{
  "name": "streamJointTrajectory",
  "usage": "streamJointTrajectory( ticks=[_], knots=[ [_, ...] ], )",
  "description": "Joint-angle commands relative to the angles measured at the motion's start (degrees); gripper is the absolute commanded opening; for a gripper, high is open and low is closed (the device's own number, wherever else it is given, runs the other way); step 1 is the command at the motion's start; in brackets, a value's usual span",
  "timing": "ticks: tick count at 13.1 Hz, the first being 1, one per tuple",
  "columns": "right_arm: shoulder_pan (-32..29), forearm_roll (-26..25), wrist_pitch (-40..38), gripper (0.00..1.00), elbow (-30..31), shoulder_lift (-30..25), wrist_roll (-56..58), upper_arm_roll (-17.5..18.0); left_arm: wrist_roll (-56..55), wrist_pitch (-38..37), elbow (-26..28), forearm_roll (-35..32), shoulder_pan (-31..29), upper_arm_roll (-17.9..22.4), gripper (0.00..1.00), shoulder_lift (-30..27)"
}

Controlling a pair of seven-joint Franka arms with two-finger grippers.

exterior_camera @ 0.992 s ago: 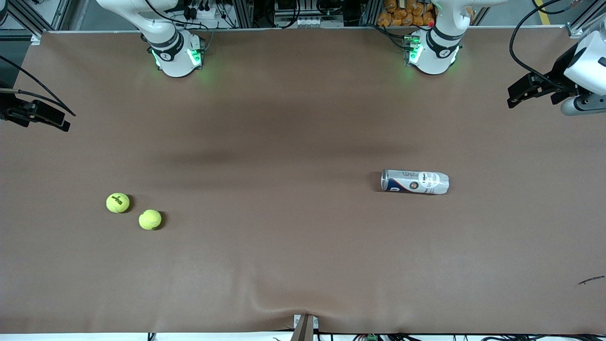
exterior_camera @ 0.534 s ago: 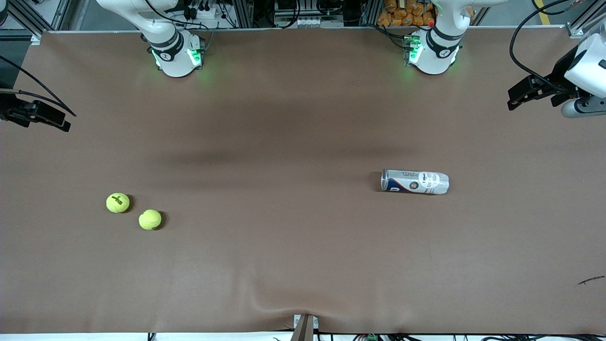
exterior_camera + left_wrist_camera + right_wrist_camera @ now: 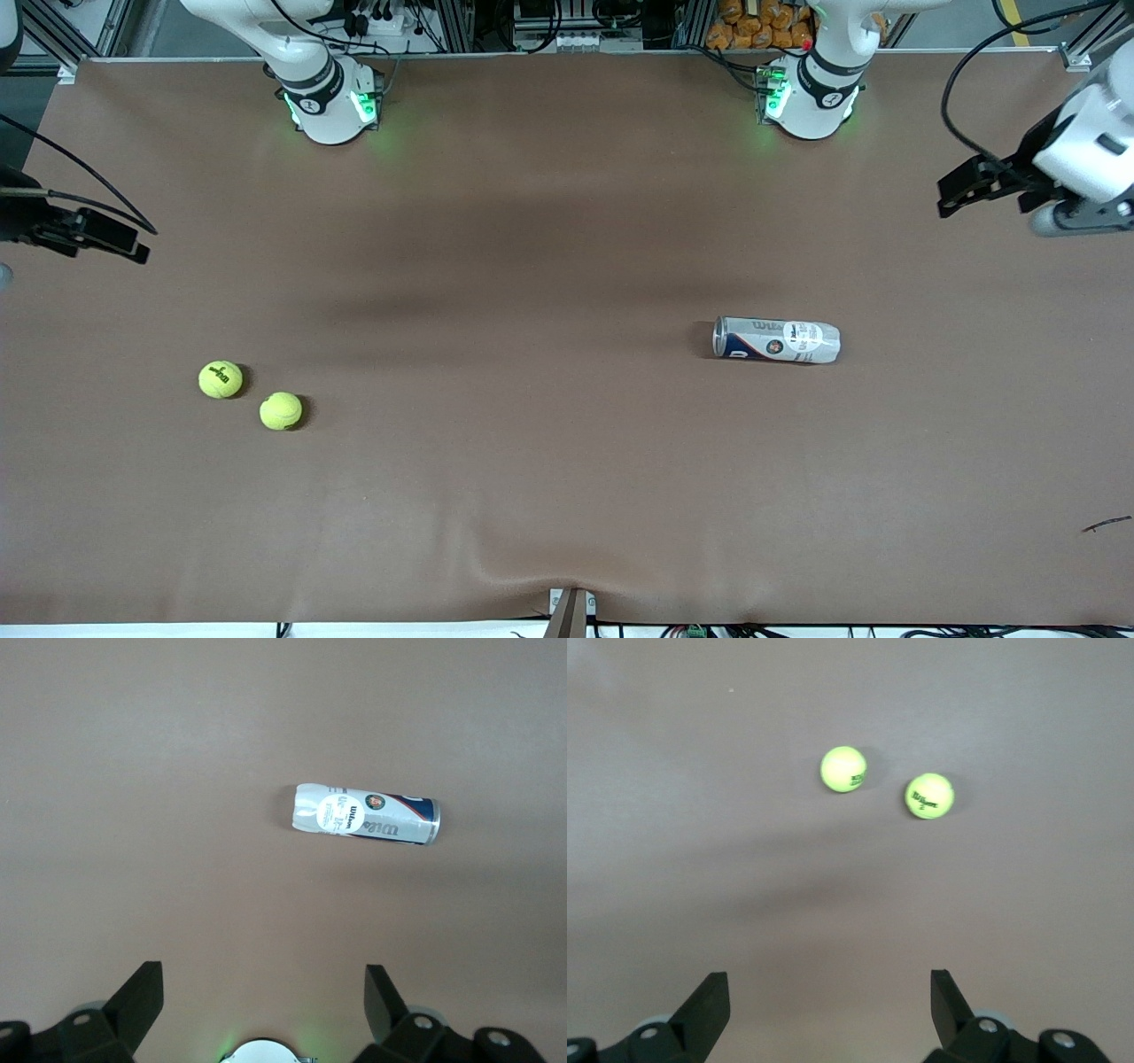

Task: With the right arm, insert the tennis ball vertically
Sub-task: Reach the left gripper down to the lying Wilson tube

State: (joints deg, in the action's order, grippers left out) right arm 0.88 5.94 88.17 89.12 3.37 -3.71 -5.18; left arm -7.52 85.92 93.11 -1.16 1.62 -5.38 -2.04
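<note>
Two yellow-green tennis balls lie side by side on the brown table toward the right arm's end, one and the other slightly nearer the front camera. A white and blue ball can lies on its side toward the left arm's end. My right gripper hangs open and empty over the table's edge at its own end, well apart from the balls. Over the table's other end my left gripper is open and holds nothing.
The two arm bases stand along the table's back edge with green lights on. A small dark scrap lies near the front corner at the left arm's end. A bracket sticks up at the front edge's middle.
Both grippers have shifted a little inward over the table from its ends. The balls and the can have not moved.
</note>
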Motion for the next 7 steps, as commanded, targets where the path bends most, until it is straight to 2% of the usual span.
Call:
streamJointTrajectory(
  ticks=[1,5,7],
  knots=[
    [1.04,1.45,0.42,1.00,-1.23,2.86,0.64,0.26,2.93,1.00,-1.17,-1.48,0.22,-2.35,1.00,3.61],
    [3.25,0.48,1.57,1.00,-1.23,4.89,0.20,0.26,9.16,2.75,-1.00,-2.00,0.22,-5.43,1.00,8.44],
    [3.51,0.83,2.09,1.00,-1.23,4.89,0.02,0.26,14.00,3.90,-0.91,-6.99,0.49,-7.79,1.00,11.51]
  ],
)
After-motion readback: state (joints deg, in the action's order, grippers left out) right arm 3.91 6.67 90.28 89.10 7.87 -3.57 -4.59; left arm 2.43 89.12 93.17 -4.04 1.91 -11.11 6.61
